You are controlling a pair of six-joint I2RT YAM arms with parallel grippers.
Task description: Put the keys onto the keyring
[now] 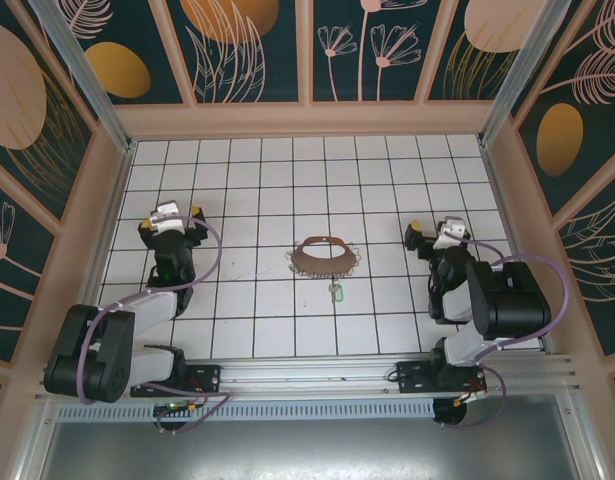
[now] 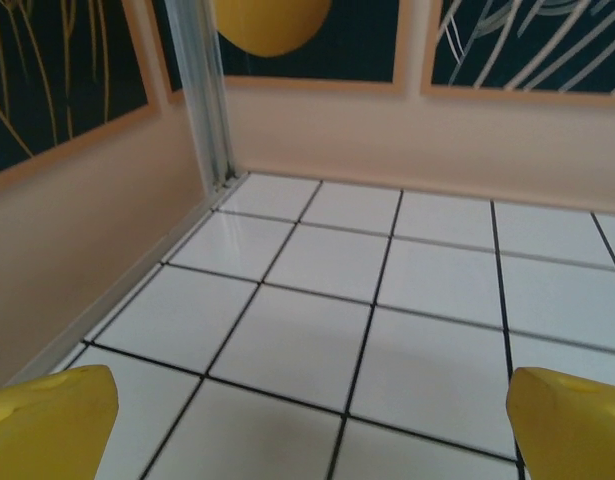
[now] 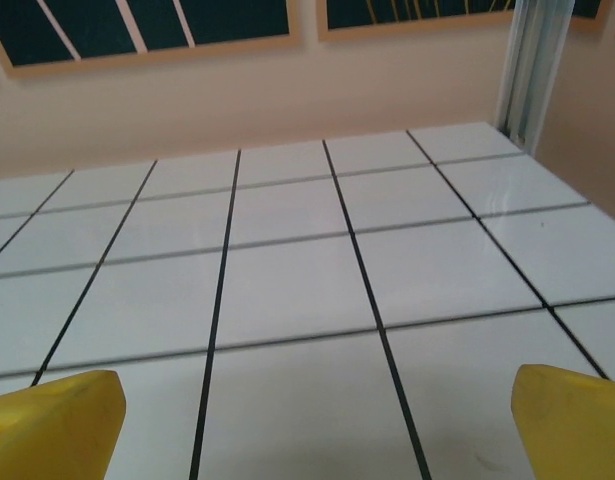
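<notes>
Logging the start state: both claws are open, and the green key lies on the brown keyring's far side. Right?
No: the top external view shows the key on the near side of the keyring, not the far side. The left claw and right claw are indeed open.

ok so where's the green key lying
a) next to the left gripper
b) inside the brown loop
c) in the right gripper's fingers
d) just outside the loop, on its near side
d: from the top the key sits just below the keyring, outside its loop.
</notes>
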